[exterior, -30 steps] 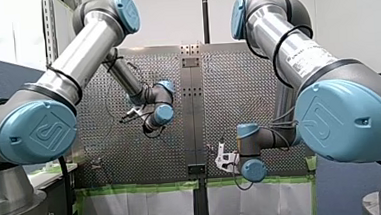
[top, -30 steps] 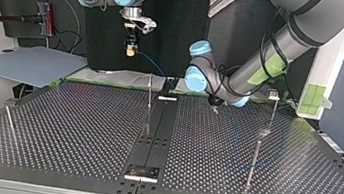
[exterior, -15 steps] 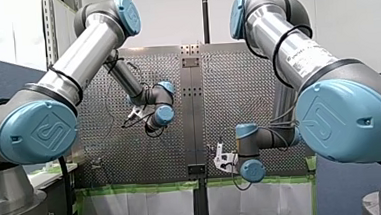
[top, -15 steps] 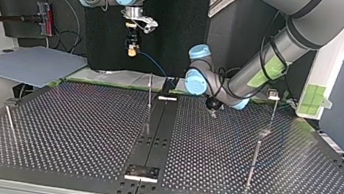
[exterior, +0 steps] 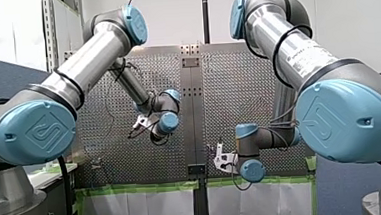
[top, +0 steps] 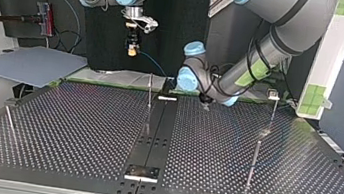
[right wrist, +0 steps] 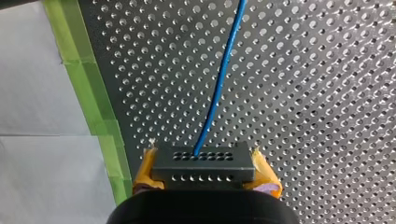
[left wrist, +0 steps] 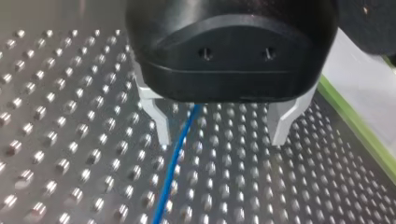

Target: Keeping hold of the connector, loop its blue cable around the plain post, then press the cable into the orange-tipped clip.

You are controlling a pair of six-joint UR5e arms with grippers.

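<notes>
**Cable pick-up ahead of the loop: left pincer over the cable, not yet closed**

Top view, nearest first. The near post stands at about 4 o'clock from the middle of the surface. Behind it, at 2 o'clock, the capped post carries a small pale fitting on top. The centre post is at 12 o'clock. No orange tip can be made out on any of them, so I cannot tell the plain post from the clip here.

My left pincer hangs low over the surface, at 3 o'clock of the centre post. In the left wrist view its metal fingers are spread and released, grasping nothing. The blue cable runs between them, nearer one finger than the other.

Farthest off, my right pincer is held high, at 11 o'clock of the centre post. In the right wrist view its yellow pads are clenched on the dark connector. The cable leaves the connector's face straight ahead.

Judgement: the step in hand is the left pincer taking the cable as a guide.
- Centre the cable between the fingers before closing.
- Close lightly, so the cable can slide.
- Hold the right clamp firm and offer slack, since a taut cable would tug at the connector.
- Carry the cable clear of the surface's studs.
</notes>
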